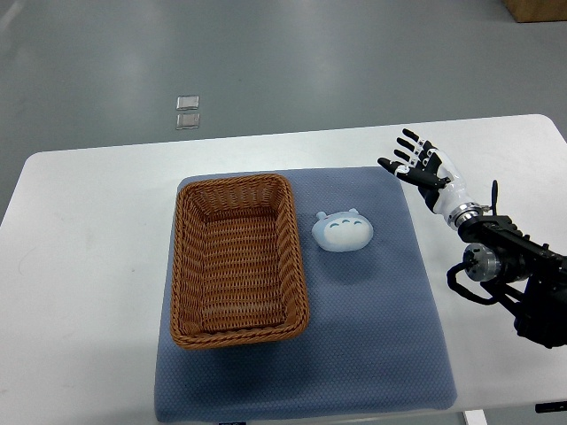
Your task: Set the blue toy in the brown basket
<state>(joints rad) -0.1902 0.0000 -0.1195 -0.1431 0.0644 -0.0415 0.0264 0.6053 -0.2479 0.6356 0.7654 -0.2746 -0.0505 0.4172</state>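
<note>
Blue toy (pixel 342 231): pale, rounded, two small nubs on top, lying on the blue mat (pixel 372 354) just right of the brown wicker basket (pixel 237 258). Mat's near edge is in view. Right hand (pixel 421 168): fingers spread, holding nothing, above the white table (pixel 80 266).

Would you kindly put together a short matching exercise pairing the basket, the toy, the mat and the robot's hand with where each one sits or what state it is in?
Column one:
1. brown basket
2. blue toy
3. blue mat
4. right hand

Column two:
A. fingers spread, holding nothing
B. spread over the white table
C. empty, on the mat's left part
D. lying on the mat, just right of the basket

Pairs: 1-C, 2-D, 3-B, 4-A
</note>
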